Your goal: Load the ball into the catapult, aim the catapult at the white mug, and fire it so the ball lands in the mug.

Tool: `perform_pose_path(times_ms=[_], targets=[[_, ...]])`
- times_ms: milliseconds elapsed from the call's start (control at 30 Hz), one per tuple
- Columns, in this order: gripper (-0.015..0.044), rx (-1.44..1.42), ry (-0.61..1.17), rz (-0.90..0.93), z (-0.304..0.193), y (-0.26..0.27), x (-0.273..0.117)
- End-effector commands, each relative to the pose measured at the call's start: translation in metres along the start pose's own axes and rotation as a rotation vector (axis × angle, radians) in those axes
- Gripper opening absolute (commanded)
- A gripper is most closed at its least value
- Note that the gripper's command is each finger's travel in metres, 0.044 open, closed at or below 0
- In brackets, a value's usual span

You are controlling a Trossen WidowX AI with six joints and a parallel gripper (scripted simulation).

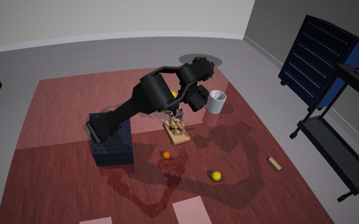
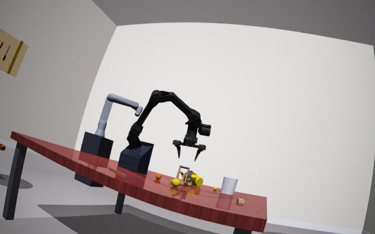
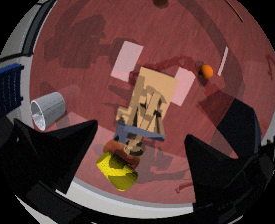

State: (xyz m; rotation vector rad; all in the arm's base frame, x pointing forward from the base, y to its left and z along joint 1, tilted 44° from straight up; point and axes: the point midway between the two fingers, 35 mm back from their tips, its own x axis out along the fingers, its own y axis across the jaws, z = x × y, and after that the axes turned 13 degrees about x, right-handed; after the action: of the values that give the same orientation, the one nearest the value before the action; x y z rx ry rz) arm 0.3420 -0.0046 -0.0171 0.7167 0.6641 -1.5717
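Note:
The wooden catapult (image 1: pixel 176 139) (image 2: pixel 186 184) (image 3: pixel 158 80) stands on the table with its grey crossbar up. My gripper (image 2: pixel 186 159) (image 3: pixel 142 132) is open and empty, pointing down above the catapult. The white mug (image 1: pixel 216 103) (image 2: pixel 228 186) (image 3: pixel 52 109) stands upright beyond the catapult. An orange ball (image 1: pixel 166 154) (image 2: pixel 158 176) (image 3: pixel 206 71) lies near the catapult. A larger yellow ball (image 1: pixel 216 175) (image 2: pixel 175 182) lies farther off. A small yellow ball (image 2: pixel 215 188) lies near the mug; the arm hides it in the top view. I see no ball in the catapult's cup.
A yellow cup (image 2: pixel 195 178) (image 3: pixel 118 172) lies on its side close to the catapult's cup end. A small wooden block (image 1: pixel 274 164) (image 2: pixel 240 200) lies near the table edge. A thin wooden strip (image 2: pixel 116 171) lies on the table. The arm stands on a dark blue block (image 1: pixel 113 158) (image 2: pixel 133 162).

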Motion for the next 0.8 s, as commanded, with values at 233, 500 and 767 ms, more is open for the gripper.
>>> perform_pose_path(times_ms=[233,500,767], targets=[[0.0440,0.140,-0.066,-0.037,0.016,-0.007,0.029],[0.0440,0.140,-0.068,-0.037,0.018,-0.010,0.066],[0.0440,0.140,-0.068,-0.037,0.018,-0.010,0.079]])
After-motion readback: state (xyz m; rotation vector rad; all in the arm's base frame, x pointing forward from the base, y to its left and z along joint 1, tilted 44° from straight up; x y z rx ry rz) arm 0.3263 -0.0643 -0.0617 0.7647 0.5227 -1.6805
